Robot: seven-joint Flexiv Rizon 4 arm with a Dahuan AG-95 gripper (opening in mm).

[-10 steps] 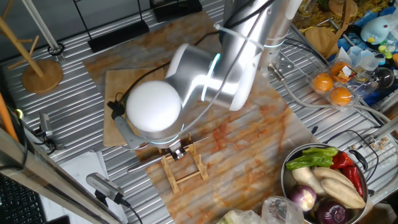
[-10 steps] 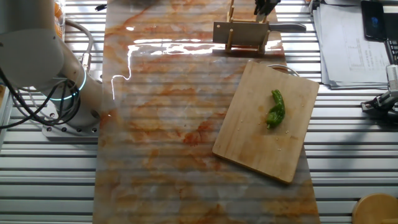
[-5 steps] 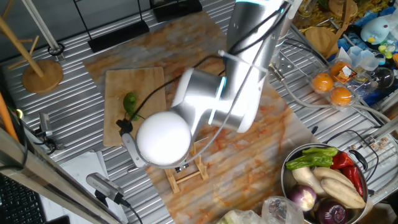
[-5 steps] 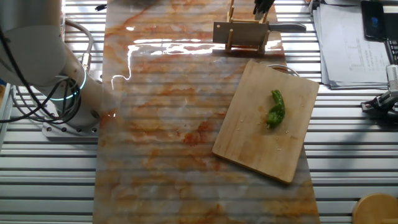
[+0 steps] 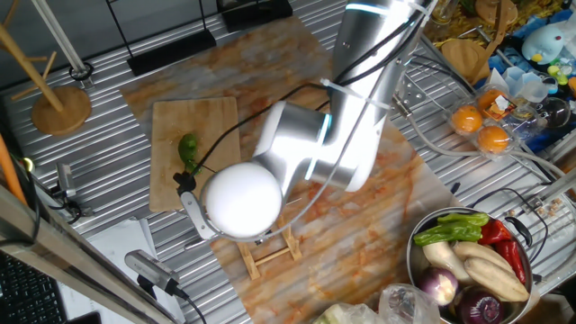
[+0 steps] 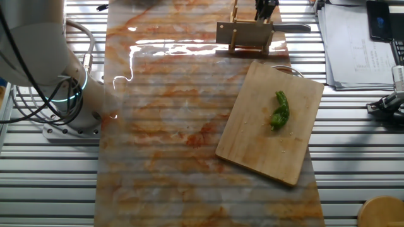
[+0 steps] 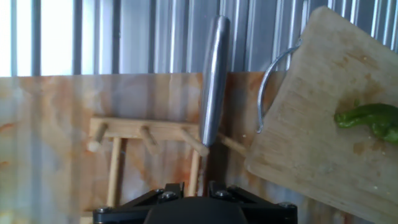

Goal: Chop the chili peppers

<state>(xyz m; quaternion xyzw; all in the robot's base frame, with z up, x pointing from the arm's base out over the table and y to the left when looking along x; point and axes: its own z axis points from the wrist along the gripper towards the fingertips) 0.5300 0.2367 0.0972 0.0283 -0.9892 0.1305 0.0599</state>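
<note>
A single whole chili pepper [image 6: 279,110], curved and glossy green, lies on the wooden cutting board [image 6: 252,148]; the hand view shows the chili pepper [image 7: 371,118] at its right edge. The knife [image 6: 243,33] stands in a small wooden rack [image 7: 146,132] beside the board, its steel handle [image 7: 213,81] sticking out. My gripper [image 7: 189,186] hovers over the rack and the knife handle [image 6: 291,28], open, with nothing between its fingers. In the other fixed view my gripper [image 6: 265,9] is at the top edge. From the first fixed view the arm hides the knife.
A metal bowl [image 5: 414,261] of mixed vegetables stands at the front right. Oranges [image 5: 480,128] and clutter lie at the far right, a wooden stand [image 5: 61,106] at the far left. Papers [image 6: 353,44] lie beside the board.
The arm has swung away from over the cutting board, uncovering the chili pepper in one fixed view. The gripper has shifted slightly above the knife rack.
</note>
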